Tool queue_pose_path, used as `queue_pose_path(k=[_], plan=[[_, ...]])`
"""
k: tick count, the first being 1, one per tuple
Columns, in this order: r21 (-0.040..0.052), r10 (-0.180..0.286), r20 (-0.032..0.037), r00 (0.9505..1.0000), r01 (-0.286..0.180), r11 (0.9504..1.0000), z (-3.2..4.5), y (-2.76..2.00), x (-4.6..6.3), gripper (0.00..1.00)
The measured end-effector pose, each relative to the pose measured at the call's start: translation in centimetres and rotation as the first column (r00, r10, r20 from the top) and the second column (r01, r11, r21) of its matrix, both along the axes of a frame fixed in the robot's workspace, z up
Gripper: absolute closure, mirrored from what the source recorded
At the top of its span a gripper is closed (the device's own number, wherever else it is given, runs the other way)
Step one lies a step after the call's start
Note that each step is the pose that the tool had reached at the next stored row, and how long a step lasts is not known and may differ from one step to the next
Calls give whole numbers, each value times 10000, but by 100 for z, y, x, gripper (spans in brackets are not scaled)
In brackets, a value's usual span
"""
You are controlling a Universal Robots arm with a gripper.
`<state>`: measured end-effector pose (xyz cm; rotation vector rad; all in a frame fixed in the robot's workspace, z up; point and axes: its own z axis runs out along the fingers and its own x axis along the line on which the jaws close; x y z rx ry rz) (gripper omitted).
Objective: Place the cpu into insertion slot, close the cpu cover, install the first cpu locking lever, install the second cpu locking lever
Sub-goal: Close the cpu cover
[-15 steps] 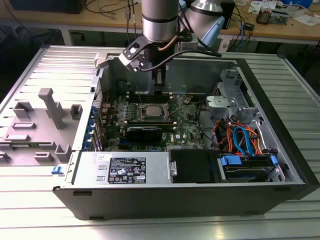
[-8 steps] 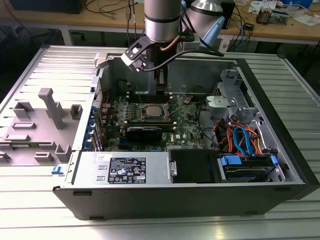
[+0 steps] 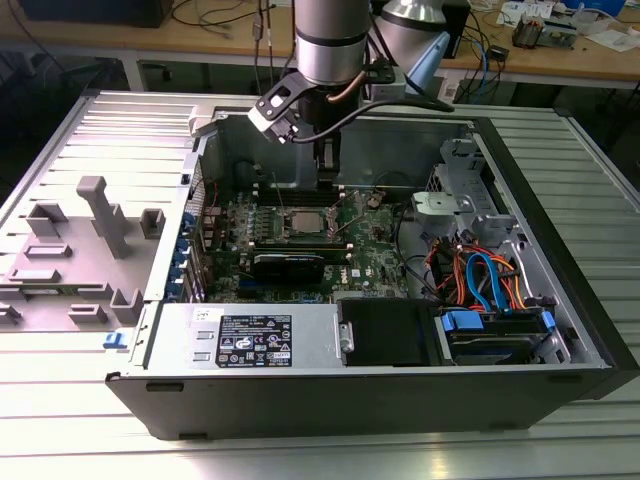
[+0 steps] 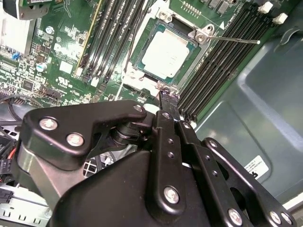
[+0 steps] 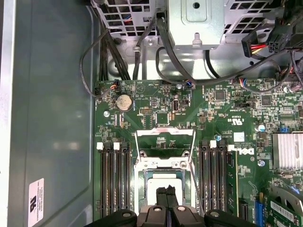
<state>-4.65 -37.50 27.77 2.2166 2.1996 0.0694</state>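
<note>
The cpu (image 4: 168, 53) lies flat in the insertion slot (image 4: 142, 75), its silver-grey top showing in both wrist views (image 5: 163, 178). The cpu cover (image 5: 164, 142), a thin silver frame with a large window, stands swung open beyond the slot. A thin locking lever (image 4: 236, 40) sticks out free past one corner of the socket. My gripper (image 5: 166, 193) hovers just over the near edge of the socket with its black fingers together and nothing between them. In the exterior view the gripper (image 3: 326, 170) hangs inside the case, above the socket (image 3: 305, 222).
Long black memory slots (image 5: 113, 179) flank the socket on both sides. A coin cell (image 5: 123, 101) and cables (image 5: 109, 56) lie beyond it. The drive cage (image 3: 455, 190), coloured cables (image 3: 490, 280) and power supply (image 3: 250, 335) crowd the case. Its metal wall (image 4: 265, 90) stands close by.
</note>
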Motion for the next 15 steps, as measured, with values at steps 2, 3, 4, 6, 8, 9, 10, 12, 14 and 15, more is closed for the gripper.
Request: queue_pose_path(k=[2,3,4,6,8,9,10,12,14,15], plan=[[0,1,0,10000,-1,10000,0,0,17,89],[0,0,0,10000,0,10000,0,0,26,89],[1,0,0,10000,0,10000,0,0,31,89],[0,0,0,10000,0,10000,0,0,43,89],[0,-1,0,10000,1,10000,0,0,56,89],[0,0,-1,10000,0,10000,0,0,62,89],[0,0,0,10000,0,10000,0,0,71,89],[0,0,-1,10000,0,10000,0,0,85,89],[0,0,0,10000,0,10000,0,0,97,89],[0,0,-1,10000,0,10000,0,0,102,89]])
